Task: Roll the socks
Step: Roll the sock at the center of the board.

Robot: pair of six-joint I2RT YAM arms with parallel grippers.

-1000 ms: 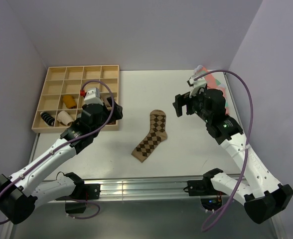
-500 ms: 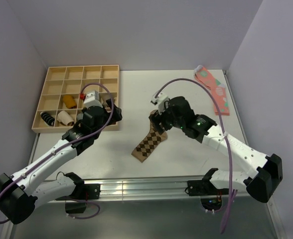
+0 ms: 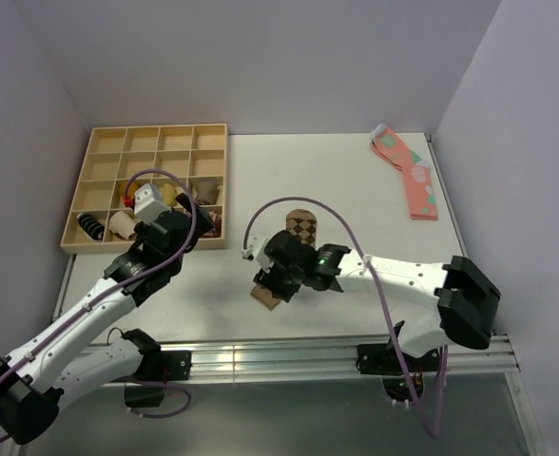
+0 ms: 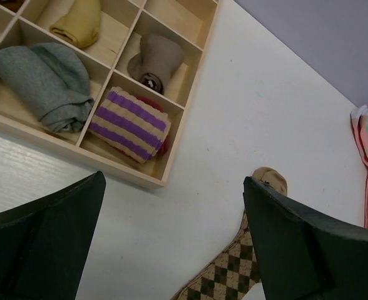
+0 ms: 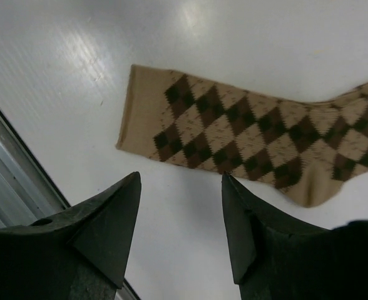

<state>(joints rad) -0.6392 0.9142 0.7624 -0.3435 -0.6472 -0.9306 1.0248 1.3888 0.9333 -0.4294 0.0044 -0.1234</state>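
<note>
The tan argyle sock (image 3: 301,227) lies flat mid-table, its cuff (image 3: 262,295) toward the near edge. My right gripper (image 3: 270,279) hovers over the cuff end and hides the sock's middle from above. In the right wrist view the sock (image 5: 246,134) lies just beyond the right gripper (image 5: 181,178), which is open with bare table between its fingers. My left gripper (image 3: 189,231) is by the tray's near right corner. In its wrist view the left gripper (image 4: 174,181) stands wide open and empty, with the sock (image 4: 234,275) partly behind the right finger (image 4: 309,244).
A wooden compartment tray (image 3: 156,128) sits at the back left and holds rolled socks, among them a purple-striped roll (image 4: 129,124) and a grey one (image 4: 46,78). Pink socks with teal spots (image 3: 408,171) lie at the back right. A metal rail (image 3: 279,356) runs along the near edge.
My right arm swung from the back right down and left to the sock's cuff end, its jaws narrowing. My left gripper drew back a little toward the tray.
</note>
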